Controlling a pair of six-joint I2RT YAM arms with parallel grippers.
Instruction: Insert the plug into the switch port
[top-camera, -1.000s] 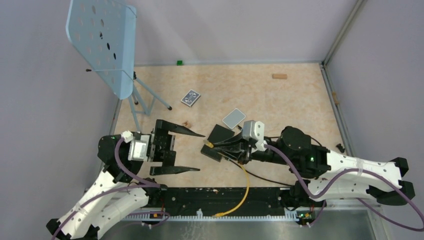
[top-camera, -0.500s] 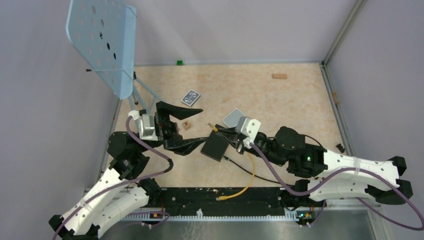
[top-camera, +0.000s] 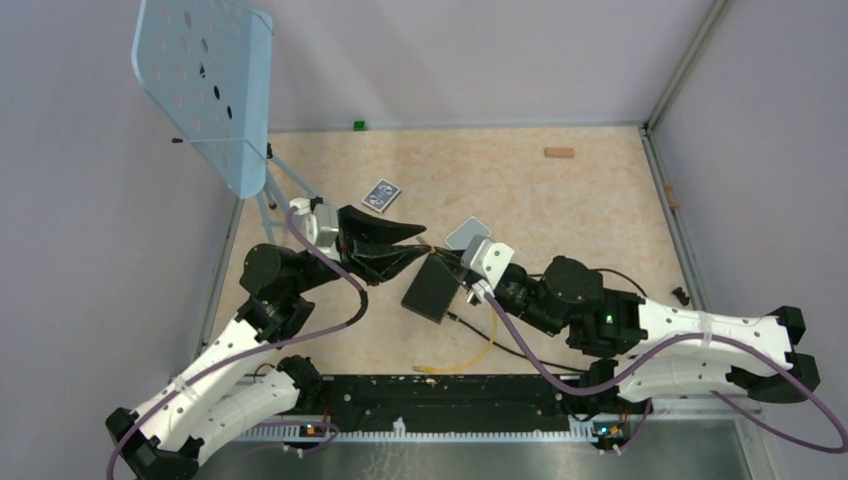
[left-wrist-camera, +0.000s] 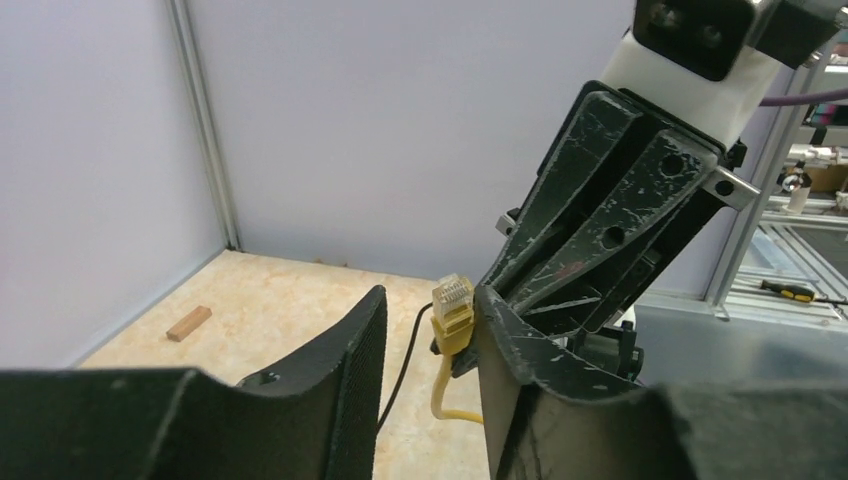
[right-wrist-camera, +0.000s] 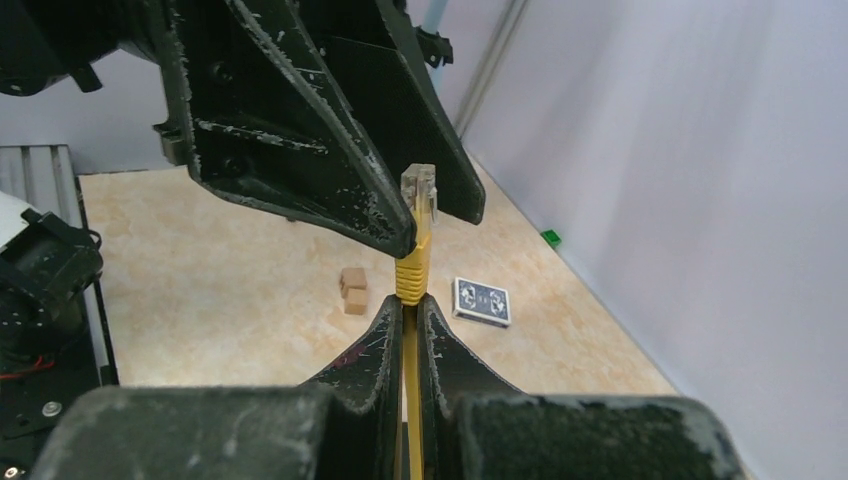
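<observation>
Now right tool (right-wrist-camera: 411, 306) clamps the yellow cable (right-wrist-camera: 411, 272) below its plug (right-wrist-camera: 419, 190); left tool (left-wrist-camera: 432, 300) part-open around it

Not a word, number or brand name can be read in any of these views. The playing card (right-wrist-camera: 481, 300) shows only a dark printed back pattern, too small to make out any mark. The plug (right-wrist-camera: 419, 192) carries nothing legible either.
</observation>
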